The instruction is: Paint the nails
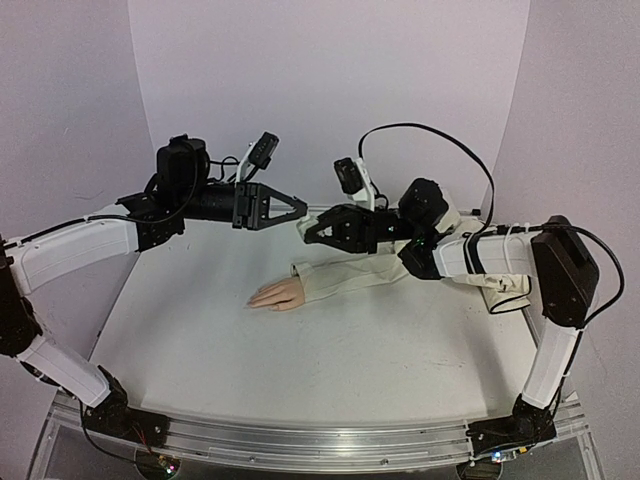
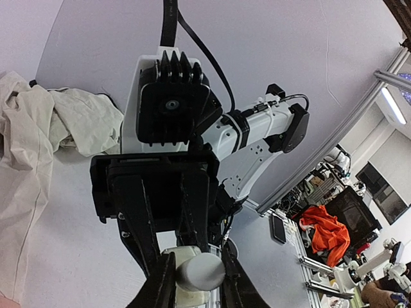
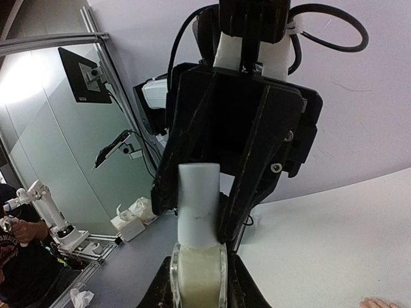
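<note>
1. The right fingers (image 1: 318, 230) are clenched on a small bottle (image 3: 199, 279), pale and cream-coloured. Its neck points away from them, toward the other arm.
2. The left fingers (image 1: 290, 202) meet them tip to tip in the air and sit on either side of the white cap (image 3: 198, 205). They look pressed onto it, so I read them as grasping the cap, not released.
3. The step in hand seems to be twisting or pulling the cap off. It probably carries the brush, though no brush shows.
4. The fake hand (image 1: 277, 295) lies flat on the table (image 1: 300, 380), below both sets of fingers and on the side toward the arm bases. It is well apart from them.
5. Its long axis runs crosswise. The beige sleeve (image 1: 350, 272) passes beneath the right fingers, and the fingertips point toward the left arm's side.
6. The nails (image 1: 252, 299) sit at that end and are too small to make out singly. I cannot tell whether any is painted.
7. Both sets of fingers hang about equally near the nails, and their height above the table cannot be judged. The fingers that come away with the brush must drop down and back toward the bases, then stroke along the hand's axis, toward the tips.
8. The bottle is held close to level, so it may spill once opened.
</note>
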Controlling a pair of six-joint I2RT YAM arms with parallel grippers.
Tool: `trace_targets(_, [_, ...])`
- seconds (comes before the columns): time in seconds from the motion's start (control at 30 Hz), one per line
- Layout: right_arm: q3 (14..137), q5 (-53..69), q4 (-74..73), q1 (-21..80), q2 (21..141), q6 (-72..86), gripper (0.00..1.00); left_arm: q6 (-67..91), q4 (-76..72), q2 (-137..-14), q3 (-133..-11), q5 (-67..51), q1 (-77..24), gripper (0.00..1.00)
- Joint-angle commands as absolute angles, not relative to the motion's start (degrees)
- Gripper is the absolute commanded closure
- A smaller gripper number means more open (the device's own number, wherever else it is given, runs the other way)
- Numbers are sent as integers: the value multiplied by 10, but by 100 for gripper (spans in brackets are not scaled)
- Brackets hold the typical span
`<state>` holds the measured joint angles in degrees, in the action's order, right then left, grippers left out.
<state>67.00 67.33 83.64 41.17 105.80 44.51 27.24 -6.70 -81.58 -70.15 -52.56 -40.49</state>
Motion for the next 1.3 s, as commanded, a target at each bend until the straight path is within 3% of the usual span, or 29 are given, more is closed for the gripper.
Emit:
trace_targets(0.0, [679, 671, 881, 409, 1056, 447, 100, 278, -98, -822, -736, -524, -411, 79])
trace_targets(0.13, [674, 639, 847, 409, 1049, 407, 100, 274, -97, -822, -736, -499, -411, 90])
trace_targets(0.2, [679, 589, 756, 409, 1036, 334, 100, 270, -91, -819, -733, -472, -412, 98])
trace_targets(0.3, [686, 438, 581, 409, 999, 214, 100, 256, -59, -812, -727, -398, -412, 100])
trace_targets(0.37, [681, 245, 507, 419, 974, 170, 100, 241, 20, -807, -736, -274, -418, 100])
trace_targets(0.47, [678, -269, 438, 486, 964, 107, 100, 258, 180, -822, -785, -56, -434, 100])
trace_targets(0.57, [670, -366, 484, 506, 983, 54, 100, 298, 195, -831, -792, -20, -434, 100])
trace_targets(0.67, [670, -300, 498, 507, 989, 45, 100, 302, 195, -839, -812, -61, -434, 99])
trace_targets(0.7, [663, -253, 511, 507, 985, 38, 100, 302, 195, -838, -814, -73, -433, 93])
trace_targets(0.83, [644, -40, 531, 484, 968, 40, 100, 283, 166, -820, -801, -155, -420, 60])
trace_targets(0.93, [649, 198, 519, 451, 960, 66, 100, 289, 114, -802, -765, -252, -390, 29])
trace_targets(0.97, [650, 257, 517, 443, 957, 77, 100, 296, 99, -799, -755, -283, -380, 25])
trace_targets(1.1, [663, 428, 513, 430, 956, 108, 100, 312, 16, -794, -718, -403, -351, 23])
trace_targets(1.27, [689, 529, 515, 428, 970, 136, 100, 308, -68, -809, -722, -507, -360, 24])
